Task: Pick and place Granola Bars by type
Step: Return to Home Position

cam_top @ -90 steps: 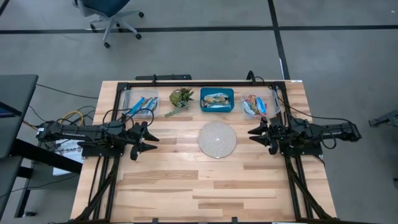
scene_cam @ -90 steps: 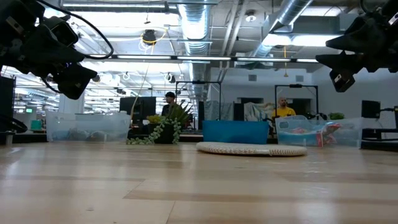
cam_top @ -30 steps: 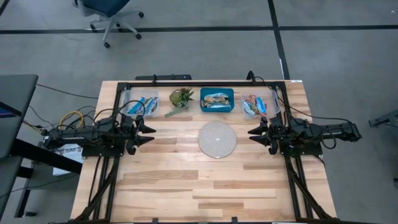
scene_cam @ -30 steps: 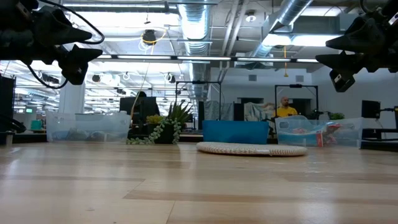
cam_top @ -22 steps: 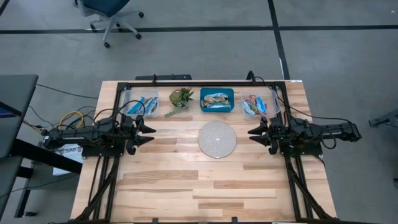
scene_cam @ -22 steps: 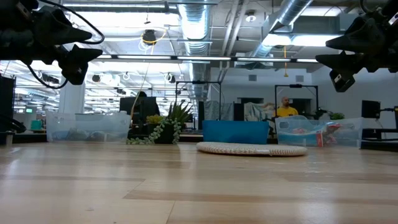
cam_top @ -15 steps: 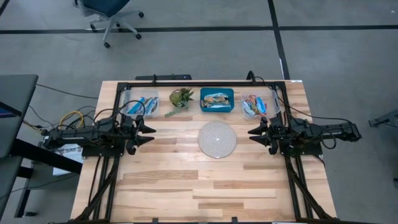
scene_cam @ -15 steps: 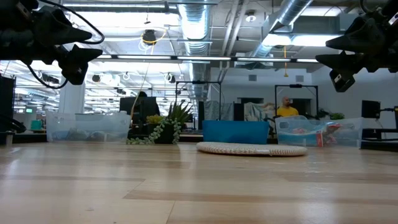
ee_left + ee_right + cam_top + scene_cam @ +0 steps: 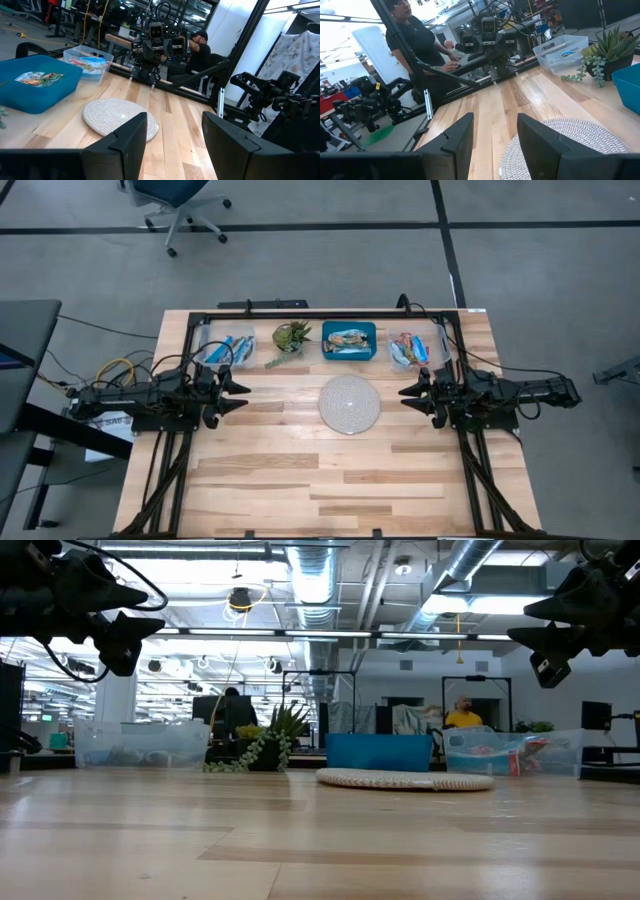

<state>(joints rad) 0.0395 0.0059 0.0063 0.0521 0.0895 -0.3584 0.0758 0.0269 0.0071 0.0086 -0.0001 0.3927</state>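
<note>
The granola bars lie sorted in three bins along the table's far edge. Blue bars (image 9: 228, 347) are in a clear bin on the left, green-and-silver bars (image 9: 348, 338) in a blue bin, and orange-red bars (image 9: 408, 348) in a clear bin on the right. My left gripper (image 9: 244, 396) hovers open above the table, near side of the blue bars' bin, holding nothing. My right gripper (image 9: 403, 397) hovers open opposite it, near side of the orange-red bars' bin, also holding nothing. The left wrist view shows the blue bin (image 9: 35, 82) and the open fingers of my left gripper (image 9: 175, 135).
A round woven mat (image 9: 349, 403) lies between the two grippers, with no bar on it. A green plant (image 9: 290, 338) stands between the left clear bin and the blue bin. Bare wood stretches toward the near edge. A person (image 9: 415, 35) shows beyond the table.
Three seconds ago my left gripper stood nearer the near edge; it has since drawn back toward the far edge and a little left, still open. Through the last second both arms and all bars have kept still.
</note>
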